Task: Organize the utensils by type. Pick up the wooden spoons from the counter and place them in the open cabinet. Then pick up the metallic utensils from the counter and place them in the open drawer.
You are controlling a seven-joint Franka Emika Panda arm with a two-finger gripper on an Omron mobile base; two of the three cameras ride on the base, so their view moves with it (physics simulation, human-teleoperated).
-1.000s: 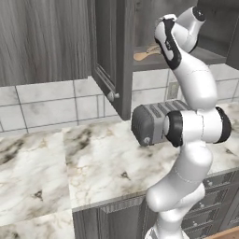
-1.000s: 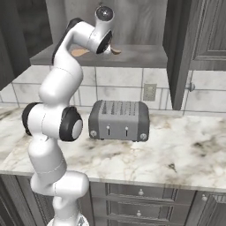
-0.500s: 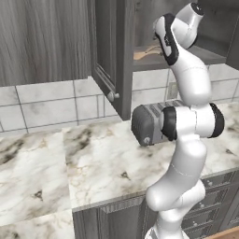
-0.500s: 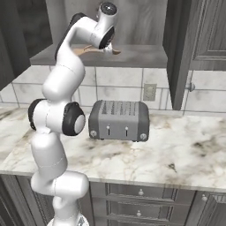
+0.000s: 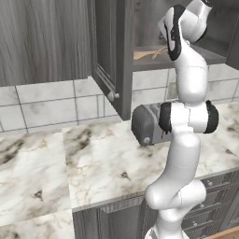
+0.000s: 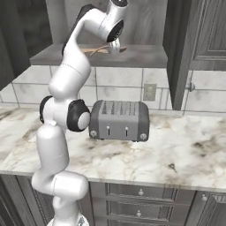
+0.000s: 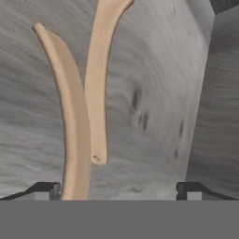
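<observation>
**Hand opened above 2 wooden spoons on the cabinet floor**

The hand [image 7: 119, 189] is shown with its fingers spread wide and nothing held between them; one fingertip [image 7: 46, 189] is seen touching or just beside a spoon handle, the other standing well clear. Directly ahead of the hand, 2 wooden spoons [image 7: 88, 102] are seen lying on the grey wood-grain floor of the open cabinet [image 6: 145, 55]. Their handles lie close together and appear to cross or touch near the hand; whether one rests on the other cannot be told. In the right base view the hand [image 6: 114, 47] is seen just above the spoons [image 6: 95, 50], with the toaster [image 6: 119, 120] on the surface [image 6: 185, 154] well below it. In the left base view the spoons [image 5: 149, 53] are seen just behind the open cabinet door [image 5: 109, 56].

The wooden-spoon step is judged to be at or near completion. The main risk is judged to lie in the withdrawal: because one finger sits so near a handle, a sideways retreat could drag that spoon toward the cabinet's front edge and tip it onto the surface below. A straight lift away is therefore called for. The metallic utensils and the drawer cannot be located here.
</observation>
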